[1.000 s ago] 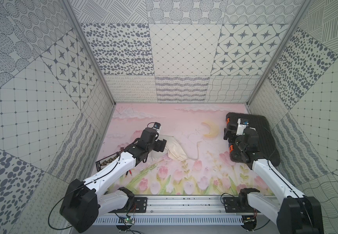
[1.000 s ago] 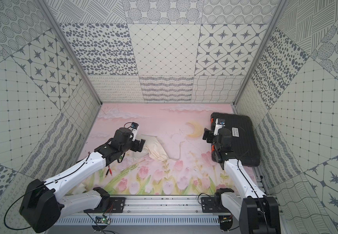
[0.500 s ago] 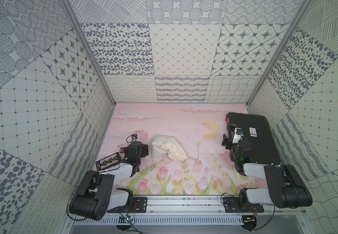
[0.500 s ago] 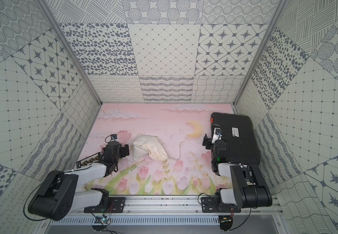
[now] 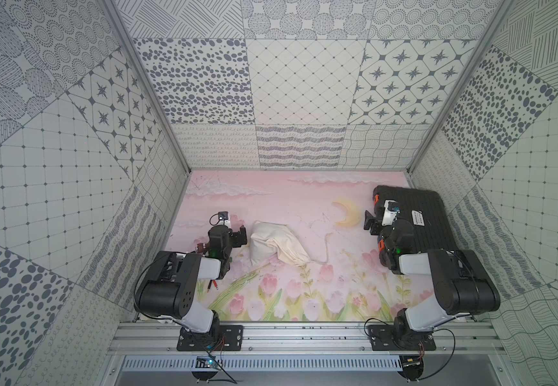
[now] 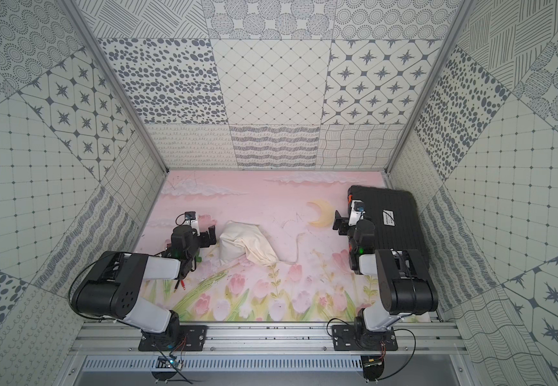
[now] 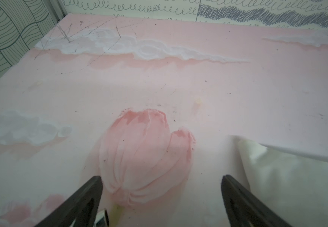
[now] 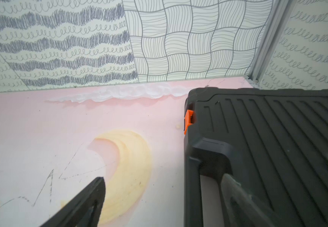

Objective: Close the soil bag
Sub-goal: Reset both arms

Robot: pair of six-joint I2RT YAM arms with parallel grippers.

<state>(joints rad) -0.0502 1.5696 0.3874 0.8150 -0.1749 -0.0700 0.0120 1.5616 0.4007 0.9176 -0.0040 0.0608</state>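
Black ribbed hard case lies at 2 o'clock on the pink painted worktop. Cream cloth soil bag slumps near centre, its thin pale cord trailing toward 3 o'clock. Left fingers stand apart, empty, at its 9 o'clock. Right fingers are apart beside the case.

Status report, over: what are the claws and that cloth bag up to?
Left gripper open, empty. Right gripper open, by case. Bag on mat, unheld, cord trailing.
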